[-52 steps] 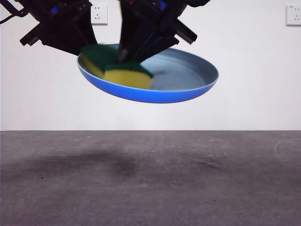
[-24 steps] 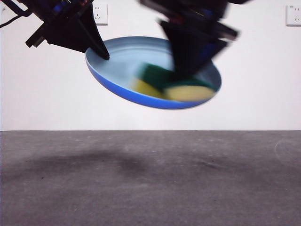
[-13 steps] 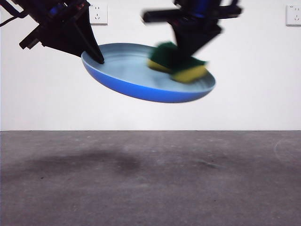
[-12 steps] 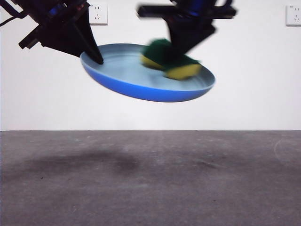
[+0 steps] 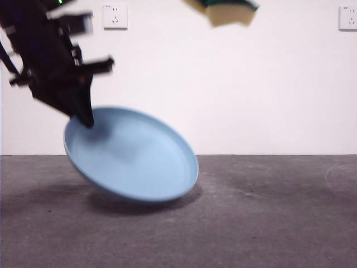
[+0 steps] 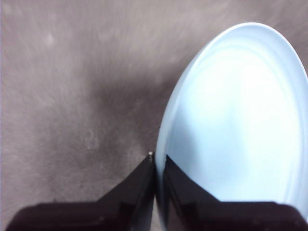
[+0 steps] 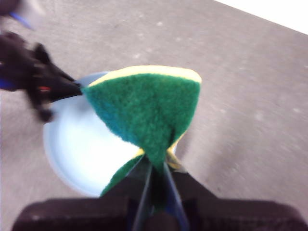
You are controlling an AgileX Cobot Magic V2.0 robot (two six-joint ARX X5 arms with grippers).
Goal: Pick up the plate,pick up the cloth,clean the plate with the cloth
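Observation:
The light-blue plate (image 5: pixel 134 159) stands tilted with its lower edge on the table, its inside facing the front camera. My left gripper (image 5: pixel 85 118) is shut on its upper left rim; in the left wrist view the jaws pinch the rim of the plate (image 6: pixel 240 120). My right gripper (image 7: pixel 156 166) is shut on the cloth (image 7: pixel 149 108), a yellow sponge with a green scouring layer, folded between the jaws. The cloth (image 5: pixel 230 11) hangs high at the top edge of the front view, well above the plate. The plate also shows below it in the right wrist view (image 7: pixel 79 149).
The grey table (image 5: pixel 268 223) stretches to a white wall with sockets (image 5: pixel 115 15). The left arm (image 7: pixel 33 72) shows in the right wrist view beside the plate.
The plate has gone down from mid-air to the table and tipped steeply. The cloth has lifted off the plate and risen to the top of the view.

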